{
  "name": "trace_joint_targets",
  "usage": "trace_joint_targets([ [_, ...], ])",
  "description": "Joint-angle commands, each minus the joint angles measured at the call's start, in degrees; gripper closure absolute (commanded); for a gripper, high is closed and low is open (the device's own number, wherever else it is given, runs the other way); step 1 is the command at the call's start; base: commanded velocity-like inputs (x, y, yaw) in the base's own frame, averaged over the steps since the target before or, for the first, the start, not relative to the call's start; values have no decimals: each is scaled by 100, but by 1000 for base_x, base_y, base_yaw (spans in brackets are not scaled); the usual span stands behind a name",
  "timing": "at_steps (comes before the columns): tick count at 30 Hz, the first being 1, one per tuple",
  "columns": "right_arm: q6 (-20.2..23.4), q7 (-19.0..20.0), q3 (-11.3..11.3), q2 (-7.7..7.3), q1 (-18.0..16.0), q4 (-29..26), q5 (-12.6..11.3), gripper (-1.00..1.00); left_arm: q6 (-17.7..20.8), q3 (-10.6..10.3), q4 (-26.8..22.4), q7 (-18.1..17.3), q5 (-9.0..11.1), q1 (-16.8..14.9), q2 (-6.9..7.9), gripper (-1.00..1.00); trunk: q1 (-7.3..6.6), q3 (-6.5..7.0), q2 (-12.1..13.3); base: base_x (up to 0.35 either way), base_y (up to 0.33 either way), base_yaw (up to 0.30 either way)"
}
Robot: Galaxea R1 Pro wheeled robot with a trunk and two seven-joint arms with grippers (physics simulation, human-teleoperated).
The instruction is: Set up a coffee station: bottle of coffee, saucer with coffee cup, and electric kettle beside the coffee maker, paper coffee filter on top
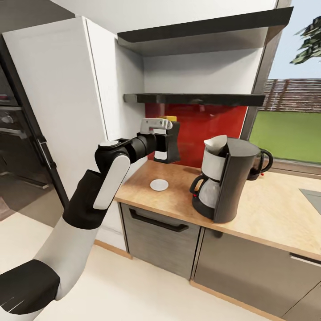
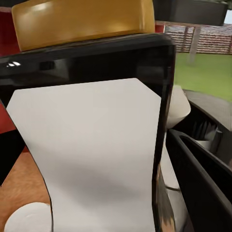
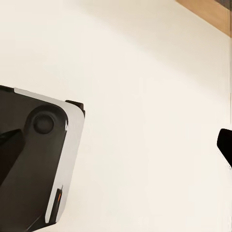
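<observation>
My left gripper (image 1: 166, 133) is shut on the bottle of coffee (image 1: 172, 145), dark brown with a yellow cap (image 2: 82, 19) and a white label (image 2: 92, 154). It hangs upright above the countertop (image 1: 178, 200), just below the glossy black kitchen shelf (image 1: 191, 98). The white saucer (image 1: 159, 185) lies on the counter beneath and a little nearer; its rim also shows past the saucer-side edge of the label (image 2: 26, 220). To the right stands the coffee maker (image 1: 229, 178) with the paper coffee filter (image 1: 216, 142) on top. The electric kettle (image 1: 262, 164) peeks out behind it. The coffee cup is out of view.
A thicker dark grey shelf (image 1: 200, 26) hangs higher up. A white tall cabinet (image 1: 67, 102) bounds the counter on the left, and a red backsplash (image 1: 200, 129) runs behind it. The sink corner (image 1: 312, 196) is far right. The right wrist view looks down at pale floor (image 3: 145, 96) and part of the robot's base (image 3: 38, 154).
</observation>
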Motion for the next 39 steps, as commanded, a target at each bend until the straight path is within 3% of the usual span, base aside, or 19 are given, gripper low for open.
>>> trace_joint_targets([
  [1,-17,34,-49,-3,-3,7,18,-100,17,-3,-2,58,60,-7,-2,100,3,-9,-9,1,-238,89],
  [9,-25,34,-49,-3,-3,7,18,-100,16,-1,-2,59,60,-7,-2,100,3,-9,-9,-12,-62,228],
  [28,-26,34,-49,-3,-3,7,18,-100,17,-3,-3,59,60,-7,-2,100,3,-9,-9,-165,-111,187],
  [39,-26,34,-49,-3,-3,7,18,-100,17,-10,-3,67,60,-7,-11,100,3,-9,-9,-3,-271,55],
])
